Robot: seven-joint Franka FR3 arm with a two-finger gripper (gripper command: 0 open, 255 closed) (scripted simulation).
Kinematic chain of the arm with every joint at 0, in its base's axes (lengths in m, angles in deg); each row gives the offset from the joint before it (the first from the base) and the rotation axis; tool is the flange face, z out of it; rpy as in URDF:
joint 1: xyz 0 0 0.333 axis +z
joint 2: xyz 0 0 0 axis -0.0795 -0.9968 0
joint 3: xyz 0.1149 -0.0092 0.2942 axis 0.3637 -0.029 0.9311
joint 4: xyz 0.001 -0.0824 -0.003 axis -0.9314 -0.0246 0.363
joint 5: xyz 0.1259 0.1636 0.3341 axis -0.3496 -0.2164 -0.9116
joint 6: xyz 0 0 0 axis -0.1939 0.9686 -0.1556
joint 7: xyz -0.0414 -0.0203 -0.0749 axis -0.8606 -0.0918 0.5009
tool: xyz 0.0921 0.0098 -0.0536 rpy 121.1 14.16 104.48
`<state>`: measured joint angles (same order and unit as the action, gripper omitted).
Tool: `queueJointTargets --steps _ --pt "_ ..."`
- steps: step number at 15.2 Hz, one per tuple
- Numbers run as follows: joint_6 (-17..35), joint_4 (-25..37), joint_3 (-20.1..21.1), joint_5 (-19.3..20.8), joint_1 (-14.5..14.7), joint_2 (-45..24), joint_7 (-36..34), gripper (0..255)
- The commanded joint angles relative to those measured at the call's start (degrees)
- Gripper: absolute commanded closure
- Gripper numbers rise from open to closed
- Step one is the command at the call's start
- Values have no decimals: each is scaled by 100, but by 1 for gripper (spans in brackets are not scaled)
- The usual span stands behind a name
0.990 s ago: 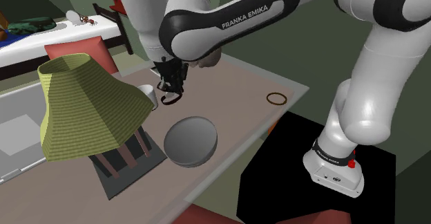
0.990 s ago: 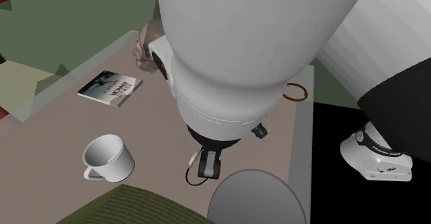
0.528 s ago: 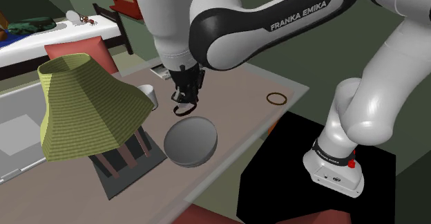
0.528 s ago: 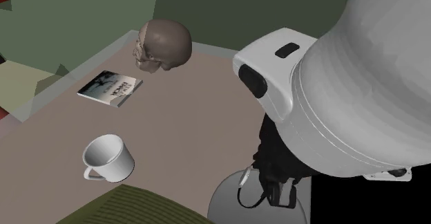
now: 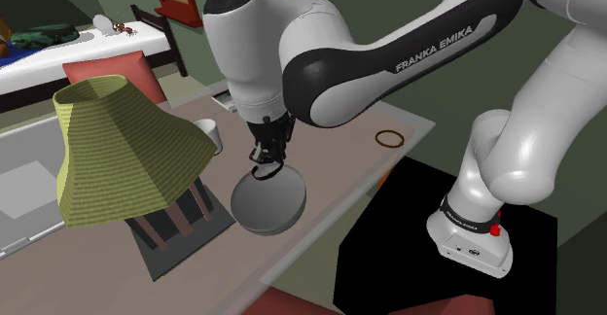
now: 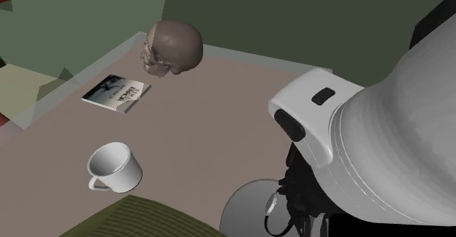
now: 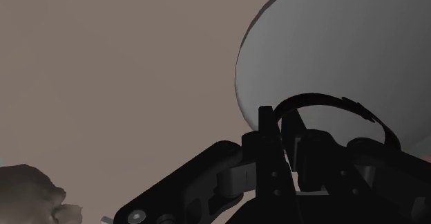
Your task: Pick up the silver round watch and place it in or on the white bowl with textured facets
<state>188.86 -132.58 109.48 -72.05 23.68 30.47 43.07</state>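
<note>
Item 1, the shoulder view's left: lamp point(image 5: 124, 153), ribbed yellow-green shade on a dark square base, standing at the near left of the tabletop point(image 5: 336, 156).

Item 2: white mug point(image 5: 208, 134), upright, just beyond the shade's right edge.

Item 3: my fingers point(image 5: 267, 157), pointing down and closed on the watch point(image 5: 264, 173). Its dark strap hangs in a loop under my tips, over the far rim of the bowl. I cannot tell whether strap and rim touch. In the wrist view the strap point(image 7: 324, 101) arcs across the bowl's inside.

Item 4: grey bowl point(image 5: 268, 202), round, at the near edge of the tabletop, just right of the lamp base.

Item 5: thin brown ring point(image 5: 389, 138), lying flat at the far right, well apart from the bowl.

Item 6, second exterior view: booklet point(image 6: 117, 93) lying flat, with a brown skull point(image 6: 172, 48) just beyond it at the far edge.
</note>
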Motion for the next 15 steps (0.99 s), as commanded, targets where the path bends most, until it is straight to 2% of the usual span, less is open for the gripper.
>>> queueJointTargets --steps 1,9,15 --pt "149 -112 3 29 -5 -44 -42 255" --pt "743 -564 34 163 -12 -234 -260 255" --pt "743 -564 34 163 -12 -234 -260 255"
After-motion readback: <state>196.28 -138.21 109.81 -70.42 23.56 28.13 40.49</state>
